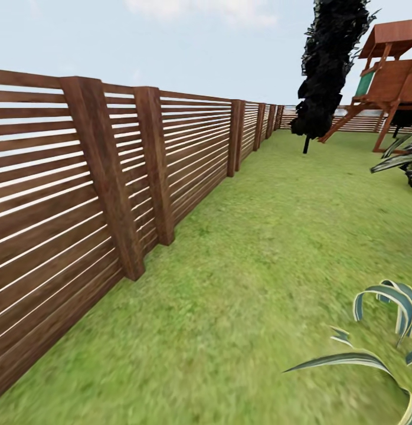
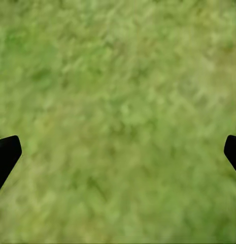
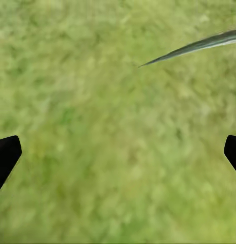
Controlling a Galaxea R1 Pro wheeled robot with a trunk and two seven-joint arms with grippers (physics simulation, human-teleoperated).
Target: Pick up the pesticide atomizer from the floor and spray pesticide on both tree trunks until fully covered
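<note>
I am in the garden: a green lawn point(image 1: 271, 236) runs ahead beside a brown slat fence point(image 1: 111, 177) on the left. The pesticide atomizer is out of view. In the left wrist view my left gripper point(image 2: 118, 152) is open, its black fingertips point(image 2: 6, 152) spread wide over bare grass with nothing between them. In the right wrist view my right gripper point(image 3: 118, 152) is open as well, fingertips point(image 3: 6, 152) far apart above grass, with a long striped leaf blade point(image 3: 199, 46) lying ahead of it.
A narrow black-leaved tree point(image 1: 327, 65) stands far ahead. A red-brown wooden playhouse point(image 1: 392, 77) rises at the far right. Striped-leaf plants sit at the right edge point(image 1: 406, 159) and in the near right corner point(image 1: 383, 330). The fence closes the left side.
</note>
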